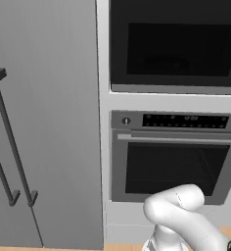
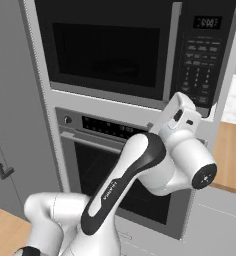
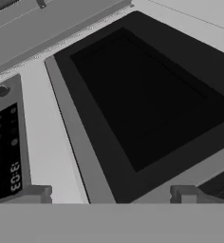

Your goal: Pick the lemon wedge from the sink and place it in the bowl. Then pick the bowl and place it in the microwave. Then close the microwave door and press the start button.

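Microwave door (image 2: 107,47) shut — tool (image 3: 116,192) open before it

Kitchen: built-in microwave (image 2: 110,47), oven (image 1: 173,157)

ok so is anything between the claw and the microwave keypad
Nothing visible. The open claw faces the microwave door, which looks shut. The keypad sits just beside that door, with only bare space in front of it.
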Robot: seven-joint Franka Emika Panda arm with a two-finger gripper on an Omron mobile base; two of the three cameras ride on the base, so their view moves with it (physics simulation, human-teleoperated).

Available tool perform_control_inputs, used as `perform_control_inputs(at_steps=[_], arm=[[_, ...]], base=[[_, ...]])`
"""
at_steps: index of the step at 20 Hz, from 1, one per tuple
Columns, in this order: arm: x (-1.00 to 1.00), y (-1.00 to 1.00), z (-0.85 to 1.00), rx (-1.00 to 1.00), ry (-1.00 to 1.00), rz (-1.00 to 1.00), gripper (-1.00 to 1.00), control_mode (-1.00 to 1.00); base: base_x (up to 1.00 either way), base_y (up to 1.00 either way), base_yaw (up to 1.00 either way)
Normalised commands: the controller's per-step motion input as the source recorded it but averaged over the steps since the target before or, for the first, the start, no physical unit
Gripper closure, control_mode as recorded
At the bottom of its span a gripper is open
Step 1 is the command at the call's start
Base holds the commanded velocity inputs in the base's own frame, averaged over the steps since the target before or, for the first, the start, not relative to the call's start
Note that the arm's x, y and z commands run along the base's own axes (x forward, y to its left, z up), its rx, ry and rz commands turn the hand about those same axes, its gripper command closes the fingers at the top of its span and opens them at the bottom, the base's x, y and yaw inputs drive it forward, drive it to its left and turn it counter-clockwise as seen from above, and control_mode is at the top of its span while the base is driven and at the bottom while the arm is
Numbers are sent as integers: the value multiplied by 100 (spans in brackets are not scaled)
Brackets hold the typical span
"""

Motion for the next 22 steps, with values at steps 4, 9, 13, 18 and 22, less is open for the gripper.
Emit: perform_control_inputs(at_steps=[4, 9, 13, 18, 22], arm=[[28, -24, 0, 5, 0, 0, -100, -100], [35, -17, -5, 5, 0, 0, -100, -100], [22, -7, -14, 5, 0, 0, -100, -100], [14, 0, -15, 3, 0, 0, -100, -100], [25, 0, -1, 3, 0, 0, -100, -100]], base=[[0, 0, 0], [0, 0, 0], [0, 0, 0], [0, 0, 0], [0, 0, 0]])
